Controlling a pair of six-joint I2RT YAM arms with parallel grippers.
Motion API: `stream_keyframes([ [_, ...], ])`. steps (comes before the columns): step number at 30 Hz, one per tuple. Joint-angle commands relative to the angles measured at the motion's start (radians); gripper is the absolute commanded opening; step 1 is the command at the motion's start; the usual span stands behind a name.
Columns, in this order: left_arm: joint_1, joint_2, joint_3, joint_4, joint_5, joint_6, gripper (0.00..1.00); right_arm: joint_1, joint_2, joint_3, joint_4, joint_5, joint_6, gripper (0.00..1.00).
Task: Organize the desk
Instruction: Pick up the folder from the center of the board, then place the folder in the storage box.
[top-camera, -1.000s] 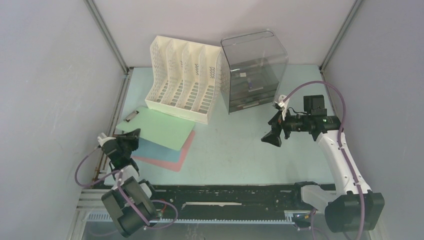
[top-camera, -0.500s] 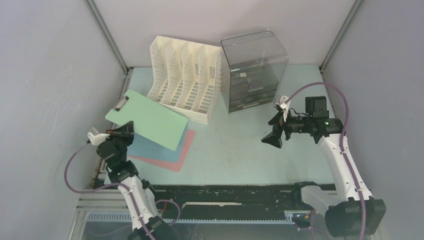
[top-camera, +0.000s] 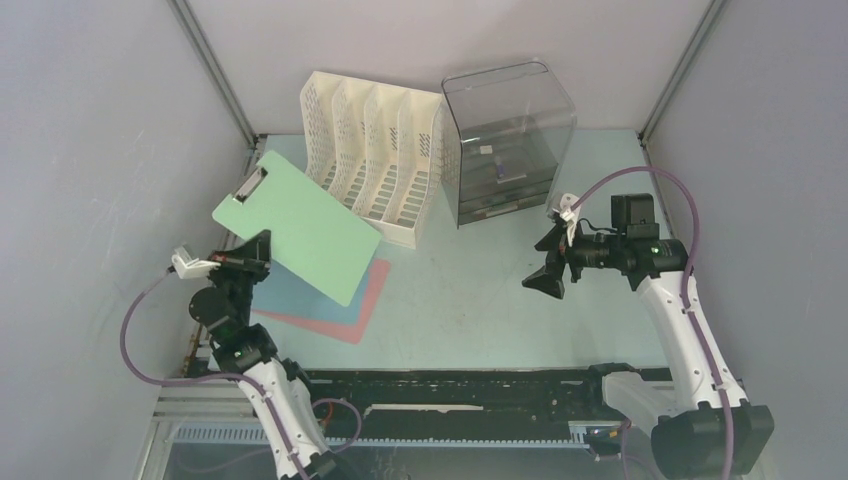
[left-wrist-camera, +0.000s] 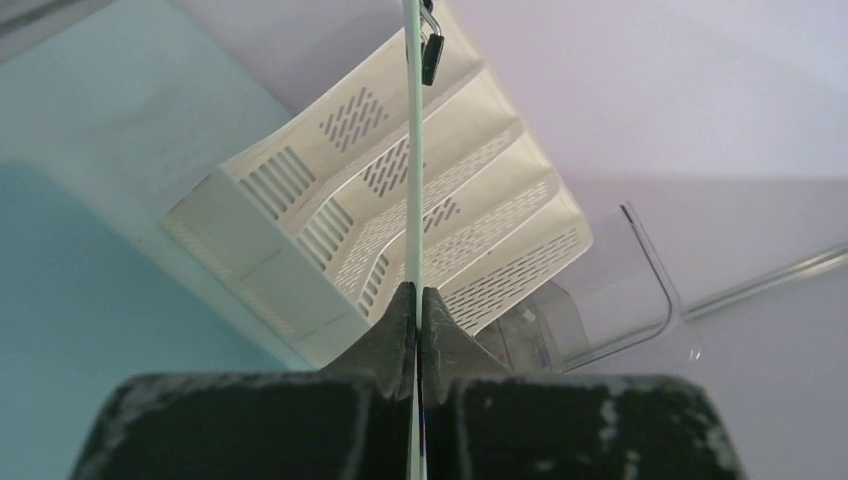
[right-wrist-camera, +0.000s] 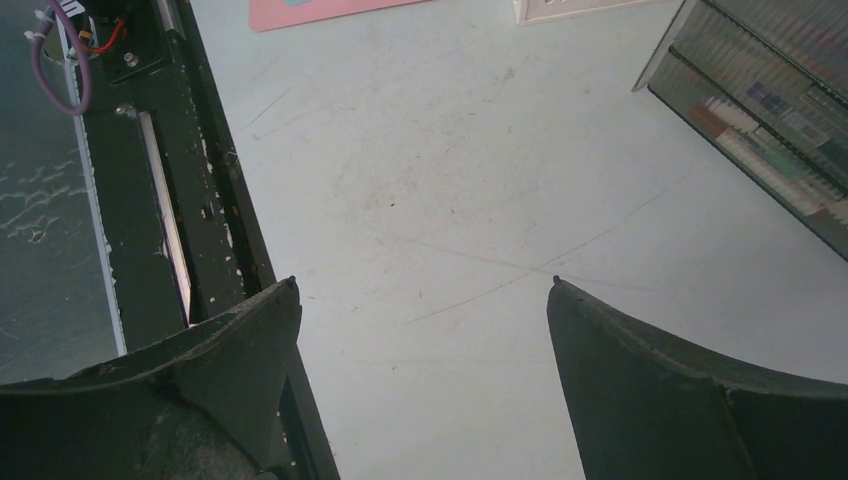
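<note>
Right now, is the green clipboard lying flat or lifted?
Lifted: the left tool grips the green clipboard by its edge, tilted above the desk.

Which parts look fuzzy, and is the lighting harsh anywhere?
Left wrist view: the left end effector gripping the green clipboard is blurred, the white file rack sharper. Right wrist view: desk scratches are crisp. Top view: even light, faint shadows.

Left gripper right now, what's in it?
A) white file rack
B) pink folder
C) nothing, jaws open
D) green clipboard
D: the left wrist view shows the left gripper shut on the thin edge of the green clipboard, and the top view shows the board tilted up off the desk from that grip.
</note>
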Motion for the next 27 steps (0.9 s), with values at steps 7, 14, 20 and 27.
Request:
stream_keyframes([
  [7,0.006,-0.026,0.148,0.156,0.116,0.008,0.00,0.006,-0.036,0.008,-0.011,-0.012,-0.013,1.00],
  [14,0.001,-0.001,0.214,0.227,0.090,-0.004,0.00,0.015,-0.038,0.008,-0.011,-0.010,-0.013,1.00],
  [20,-0.052,0.041,0.272,0.277,0.038,0.038,0.00,0.015,-0.037,0.008,-0.010,-0.007,-0.013,1.00],
  [27,-0.231,0.137,0.311,0.304,-0.058,0.140,0.00,0.015,-0.032,0.007,-0.010,0.000,-0.013,1.00],
])
